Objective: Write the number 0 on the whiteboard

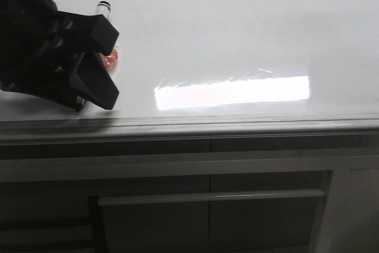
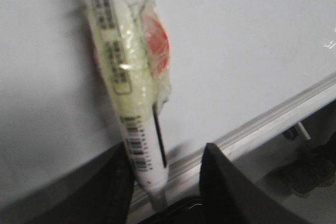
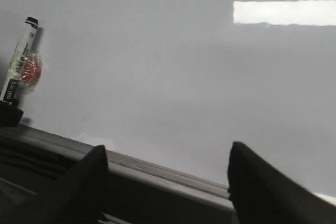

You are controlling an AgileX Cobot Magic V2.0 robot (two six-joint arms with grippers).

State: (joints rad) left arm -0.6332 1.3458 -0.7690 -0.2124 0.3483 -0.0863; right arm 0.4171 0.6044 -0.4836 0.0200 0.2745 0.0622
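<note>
Marker (image 2: 135, 129) sits pinched in the left gripper (image 1: 89, 66), over the whiteboard (image 1: 237, 28) near its rail. No number 0 shows, so writing hasn't begun; next the tip must touch down. The right gripper (image 3: 165, 182) hangs spread apart, holding nothing.

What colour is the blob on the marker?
Red-orange, on the marker; clearest in the left wrist view.

whiteboard (image 1: 249, 22): glossy white, a bright rectangular glare patch seen near the grey edge rail (image 1: 237, 124) | marker (image 2: 131, 103): white barrel, black barcode and print, yellowish clear wrap, red-orange spot | left pincer (image 1: 98, 66): black | cabinet front (image 1: 266, 205) below the rail: dark grey panels, pale bars
</note>
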